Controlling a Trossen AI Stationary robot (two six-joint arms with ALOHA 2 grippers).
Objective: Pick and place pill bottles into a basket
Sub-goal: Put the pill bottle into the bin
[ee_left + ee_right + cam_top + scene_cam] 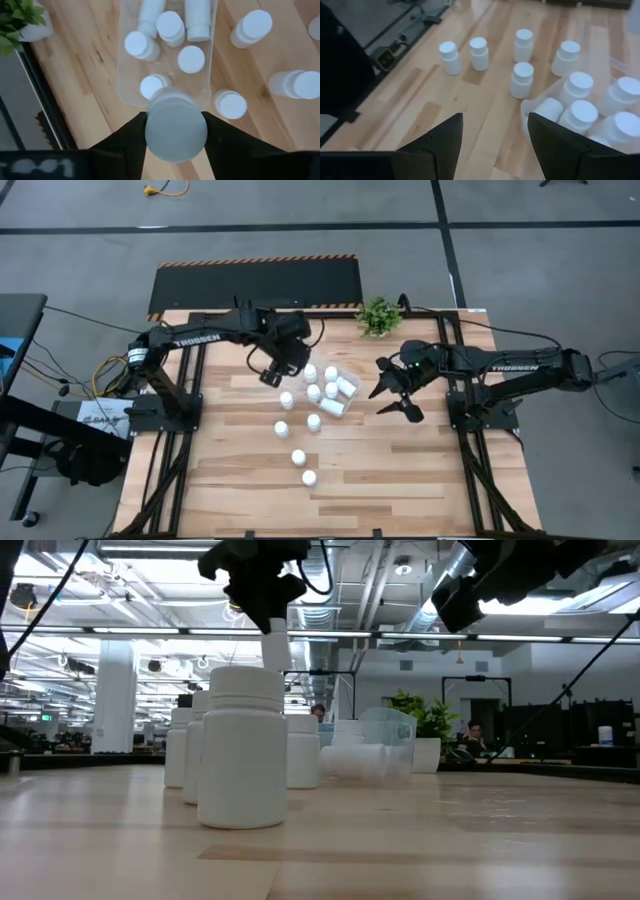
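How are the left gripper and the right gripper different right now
The left gripper is shut on a pill bottle, while the right gripper holds nothing and its fingers stand open. The left gripper hangs by the basket at its left end; the right gripper waits off the basket's right side, over bare table. Both are dark two-finger grippers raised above the table.
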